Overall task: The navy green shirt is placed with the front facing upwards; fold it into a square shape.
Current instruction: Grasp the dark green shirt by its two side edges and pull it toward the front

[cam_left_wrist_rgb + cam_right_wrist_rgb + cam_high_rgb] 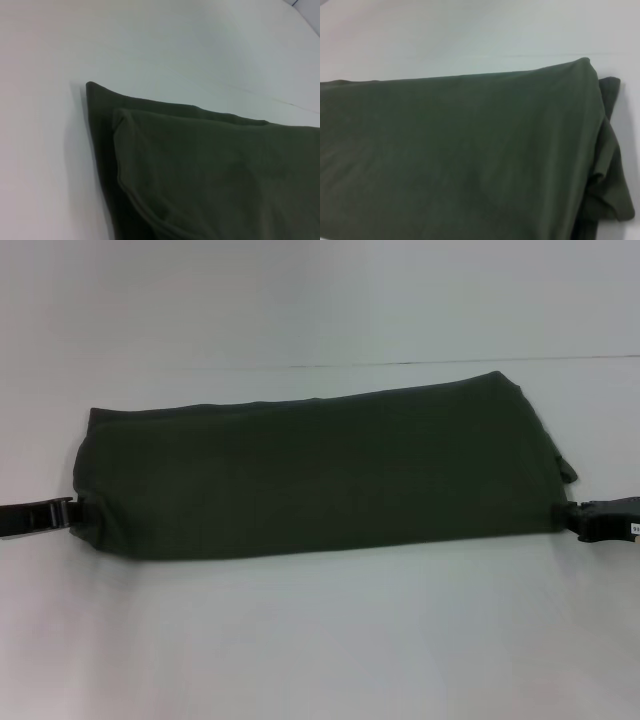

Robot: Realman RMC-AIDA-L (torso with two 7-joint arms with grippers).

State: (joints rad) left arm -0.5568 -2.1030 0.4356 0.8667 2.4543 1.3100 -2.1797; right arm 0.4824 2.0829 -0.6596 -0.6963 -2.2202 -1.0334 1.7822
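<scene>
Olive shirt lies as long band, axis left-right on tabletop. Left hand at left end, right hand at right end; left grips the shirt, cannot tell right's grip.

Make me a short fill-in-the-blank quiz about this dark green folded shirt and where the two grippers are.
1. The dark olive-green cotton shirt lies folded into a long ____ band on the white table.
2. The left gripper sits at the shirt's ____ end.
3. The right gripper sits at the shirt's ____ end.
4. The cloth facing up shows ____ lettering.

Missing words: horizontal; left; right; no
</scene>
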